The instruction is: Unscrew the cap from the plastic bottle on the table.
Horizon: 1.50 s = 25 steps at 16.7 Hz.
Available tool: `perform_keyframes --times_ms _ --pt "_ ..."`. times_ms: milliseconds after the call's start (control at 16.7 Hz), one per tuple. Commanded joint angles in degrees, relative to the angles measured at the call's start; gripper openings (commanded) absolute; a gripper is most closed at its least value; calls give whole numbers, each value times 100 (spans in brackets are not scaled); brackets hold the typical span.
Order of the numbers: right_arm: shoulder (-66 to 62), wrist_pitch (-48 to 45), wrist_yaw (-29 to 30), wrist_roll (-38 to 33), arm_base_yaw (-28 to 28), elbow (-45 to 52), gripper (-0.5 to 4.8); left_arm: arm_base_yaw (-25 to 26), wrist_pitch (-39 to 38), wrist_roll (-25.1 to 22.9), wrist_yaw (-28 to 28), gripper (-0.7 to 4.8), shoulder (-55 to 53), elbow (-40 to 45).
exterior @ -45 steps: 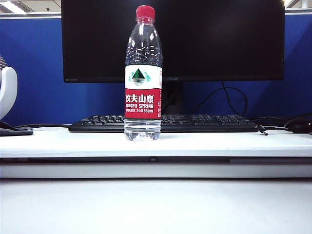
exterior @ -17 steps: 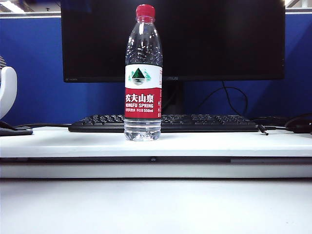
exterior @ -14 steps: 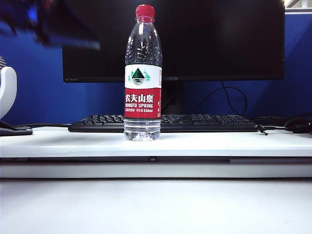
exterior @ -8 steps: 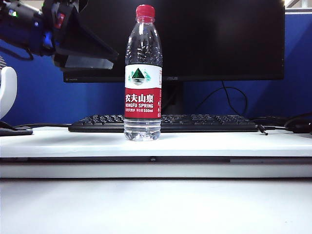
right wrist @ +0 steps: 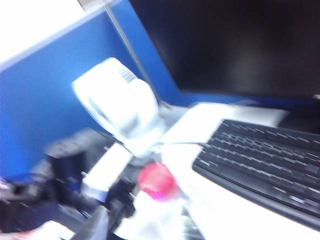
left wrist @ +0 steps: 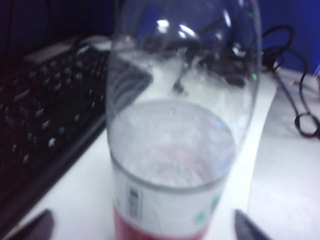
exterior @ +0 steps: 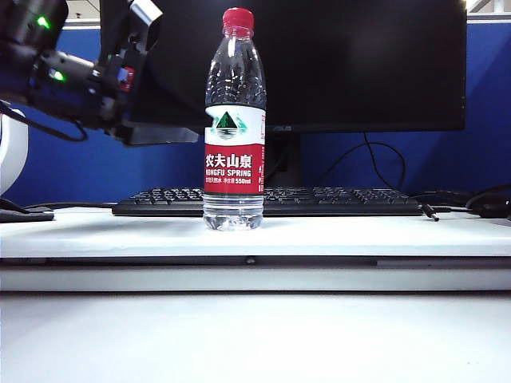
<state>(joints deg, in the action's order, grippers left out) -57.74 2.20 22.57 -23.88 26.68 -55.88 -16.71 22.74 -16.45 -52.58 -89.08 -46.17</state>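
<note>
Closing on the plastic bottle (exterior: 234, 120) from its nine o'clock, the left gripper (exterior: 180, 120) spreads its fingers (left wrist: 35, 227) wide around the label, gripping nothing. Standing upright on the table (exterior: 359, 235), the bottle has its cap (exterior: 238, 20) screwed on. Likely next: clamp the body. The right gripper (right wrist: 100, 225), blurred, hovers above the cap (right wrist: 157, 181); its opening cannot be made out.

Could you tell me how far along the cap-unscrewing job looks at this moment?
Nothing is done yet: the cap sits on the plastic bottle, upright on the table. In hand: the left gripper, jaws open, is beside the bottle's upper body on the left, its fingertips either side of the label, not touching. The right gripper shows only one finger; the cap lies ahead. Left: grip the bottle, clamp and twist the cap.
</note>
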Motion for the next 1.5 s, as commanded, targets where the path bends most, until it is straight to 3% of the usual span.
perform_keyframes --times_ms 60,299,598,658,898,1017,1376,1496 --pt "17 319 -350 321 197 -31 225 -144 710 378 -404 479 -299 -15" --pt "-4 542 -365 341 267 -31 225 -671 1137 337 -352 479 -678 -15" --pt "-4 1419 -660 699 273 -31 225 -1213 1784 365 216 479 -1150 -15" --pt "-11 1692 -765 890 273 -22 225 -1248 2109 507 286 446 -1290 -15" --pt "-13 1683 -772 1060 275 4 225 -1276 2951 994 509 442 -1554 -15" --pt "-15 1665 -896 1174 275 4 225 -1274 3346 1119 702 392 -1687 -17" --pt "-140 1547 -726 1425 442 4 225 -1276 3517 1137 887 348 -1746 -20" --pt "-313 1379 -1086 1650 776 7 225 -1276 3519 1139 887 331 -1753 -22"
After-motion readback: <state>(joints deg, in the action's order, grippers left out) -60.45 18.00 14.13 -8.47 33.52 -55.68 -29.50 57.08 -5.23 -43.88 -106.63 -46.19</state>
